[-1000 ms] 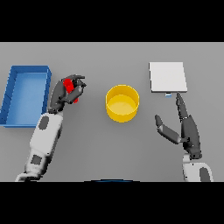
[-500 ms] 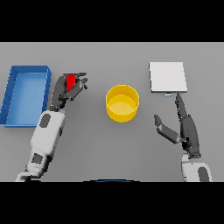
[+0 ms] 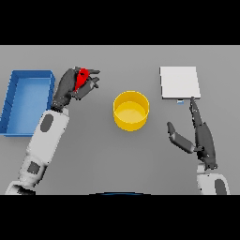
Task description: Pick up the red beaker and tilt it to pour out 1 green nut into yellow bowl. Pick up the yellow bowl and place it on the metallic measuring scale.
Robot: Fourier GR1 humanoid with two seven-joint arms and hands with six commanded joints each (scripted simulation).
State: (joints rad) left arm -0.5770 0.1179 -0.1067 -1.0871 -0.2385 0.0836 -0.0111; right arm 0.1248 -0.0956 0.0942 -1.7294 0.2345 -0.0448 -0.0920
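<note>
Head view of the grey desk (image 3: pixel 108 154). The left hand (image 3: pixel 70 86) has its fingers curled round the red beaker (image 3: pixel 81 78), gripping it between the blue tray (image 3: pixel 28 75) and the yellow bowl (image 3: pixel 131 110); the beaker is tilted, its upper end leaning toward the bowl. The bowl stands upright near the desk's centre, apart from both hands. The right hand (image 3: pixel 202 136) shows at lower right, fingers straight and thumb spread, holding nothing, fingertips just below the metallic measuring scale (image 3: pixel 179 82).

white-grey arms, dark robot hand (image 3: pixel 70 89)
</note>
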